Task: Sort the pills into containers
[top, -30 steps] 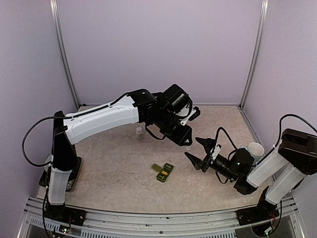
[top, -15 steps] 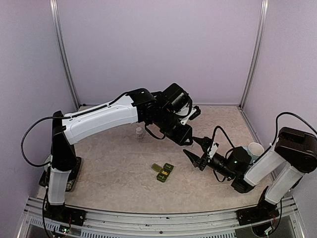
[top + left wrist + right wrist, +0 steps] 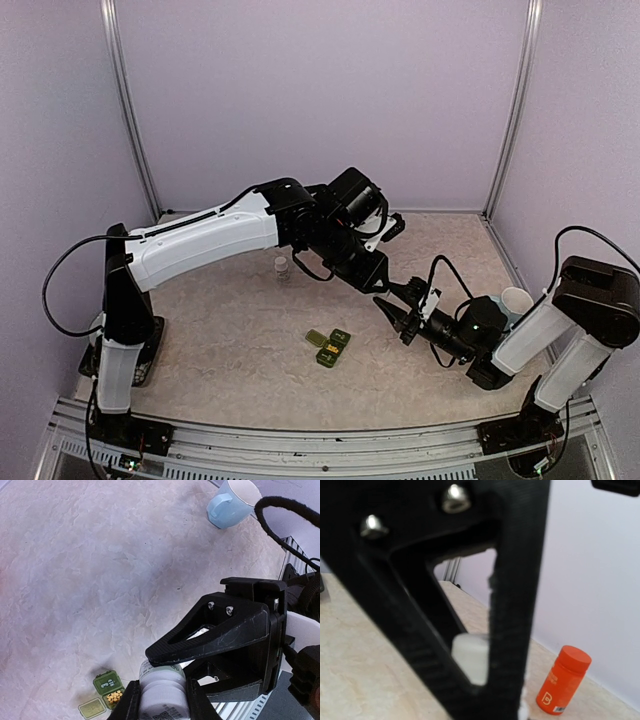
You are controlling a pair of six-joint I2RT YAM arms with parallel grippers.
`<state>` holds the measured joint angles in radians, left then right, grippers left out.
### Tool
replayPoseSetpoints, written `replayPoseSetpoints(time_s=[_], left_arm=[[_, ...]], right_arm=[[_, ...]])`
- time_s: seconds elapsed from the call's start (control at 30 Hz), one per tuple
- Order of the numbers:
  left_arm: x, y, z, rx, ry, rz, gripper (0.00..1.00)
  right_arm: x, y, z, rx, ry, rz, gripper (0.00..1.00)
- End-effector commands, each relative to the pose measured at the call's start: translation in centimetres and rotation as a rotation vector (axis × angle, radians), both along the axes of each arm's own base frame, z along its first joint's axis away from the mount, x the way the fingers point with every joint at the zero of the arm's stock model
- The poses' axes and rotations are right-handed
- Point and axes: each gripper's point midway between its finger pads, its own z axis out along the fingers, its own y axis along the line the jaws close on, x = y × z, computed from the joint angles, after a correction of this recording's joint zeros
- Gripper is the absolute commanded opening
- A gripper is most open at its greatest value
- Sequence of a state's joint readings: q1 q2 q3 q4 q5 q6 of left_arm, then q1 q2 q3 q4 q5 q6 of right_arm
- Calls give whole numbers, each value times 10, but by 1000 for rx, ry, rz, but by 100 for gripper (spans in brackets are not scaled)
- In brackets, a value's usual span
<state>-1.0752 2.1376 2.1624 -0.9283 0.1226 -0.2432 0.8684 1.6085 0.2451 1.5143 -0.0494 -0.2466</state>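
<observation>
One white plastic bottle [image 3: 161,692], label unreadable, clamped in left gripper [image 3: 161,702] | black right gripper [image 3: 170,662], jaws narrow around bottle top, contact unclear | green square-celled containers [image 3: 106,691], lower left, lids open, yellow pills [image 3: 114,696] | glossy blue mug [image 3: 229,506], upper right | orange bottle [image 3: 563,680], white "B"

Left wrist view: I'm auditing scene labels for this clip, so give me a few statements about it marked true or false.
1. The left fingers hold a white bottle. True.
2. Every compartment of the green containers is closed. False: one stands open, with yellow pills showing inside.
3. The pale blue mug touches the containers. False: it stands well apart from them, across the table.
4. The right gripper sits at the bottle's top. True.
</observation>
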Motion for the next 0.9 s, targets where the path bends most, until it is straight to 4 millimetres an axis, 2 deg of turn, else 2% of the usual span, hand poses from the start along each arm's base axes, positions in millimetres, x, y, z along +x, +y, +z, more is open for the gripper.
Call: replayPoseSetpoints(time_s=[0.0, 0.07, 0.13, 0.63, 0.77, 0.87], left_arm=[[2, -3, 20, -44, -26, 12, 23], [3, -2, 20, -40, -29, 15, 24], [4, -1, 19, -36, -32, 19, 31], [8, 4, 23, -33, -50, 38, 57], [8, 3, 36, -66, -60, 35, 73], [6, 3, 51, -104, -69, 32, 80]], right_arm=[[-7, 3, 8, 21, -28, 33, 33], [-8, 3, 8, 21, -25, 38, 28], [-8, 3, 8, 26, -20, 43, 25], [-7, 0, 12, 60, -2, 32, 21], [-6, -1, 12, 63, 1, 24, 21], [-5, -2, 13, 64, 4, 19, 20]])
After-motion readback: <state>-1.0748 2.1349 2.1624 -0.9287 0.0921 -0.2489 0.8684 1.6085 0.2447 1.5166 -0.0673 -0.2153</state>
